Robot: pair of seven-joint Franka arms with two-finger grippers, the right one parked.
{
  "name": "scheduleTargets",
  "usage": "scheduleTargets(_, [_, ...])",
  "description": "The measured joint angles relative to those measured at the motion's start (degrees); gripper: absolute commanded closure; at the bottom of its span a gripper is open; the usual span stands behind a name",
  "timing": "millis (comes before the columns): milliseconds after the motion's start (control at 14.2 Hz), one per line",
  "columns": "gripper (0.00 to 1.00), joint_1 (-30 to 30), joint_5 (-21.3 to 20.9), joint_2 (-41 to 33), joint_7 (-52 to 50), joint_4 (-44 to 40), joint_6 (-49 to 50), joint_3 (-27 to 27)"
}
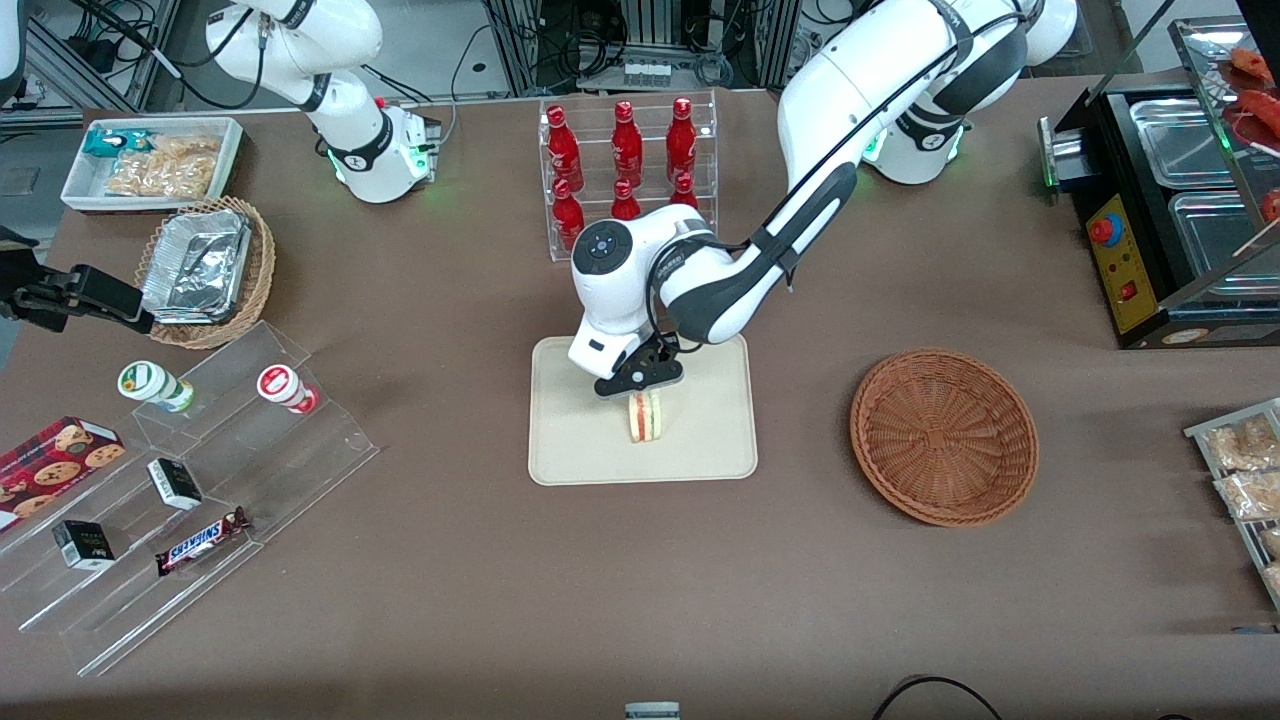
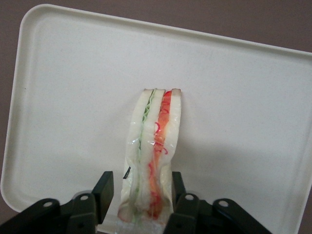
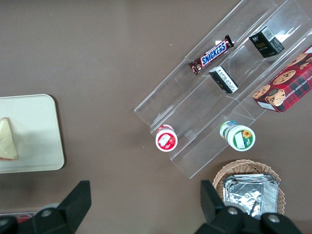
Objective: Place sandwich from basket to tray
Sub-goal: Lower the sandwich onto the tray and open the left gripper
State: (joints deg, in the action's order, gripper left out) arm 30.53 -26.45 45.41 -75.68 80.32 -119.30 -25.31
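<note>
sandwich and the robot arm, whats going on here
The left arm's gripper is over the tray, with the sandwich standing on edge between its fingers. The fingers flank the wrapped wedge, though a small gap shows on one side, so whether they grip it is unclear. The sandwich looks set on the tray. The basket, toward the working arm's end of the table, holds nothing.

all views share tray (image 1: 560, 440).

Robot lab staged as a snack counter.

Cabling and metal racks edge a brown table (image 1: 420, 600) set with red bottles (image 1: 625, 150), a Snickers (image 1: 200, 541) on clear steps, and a food warmer (image 1: 1170, 210); gripper (image 1: 642, 385) over the tray (image 1: 580, 440).
</note>
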Motion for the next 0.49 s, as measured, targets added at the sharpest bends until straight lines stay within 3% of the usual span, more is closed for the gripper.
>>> scheduleTargets(494, [0.00,-0.39,-0.09,-0.05,-0.05,-2.76,0.63,0.41])
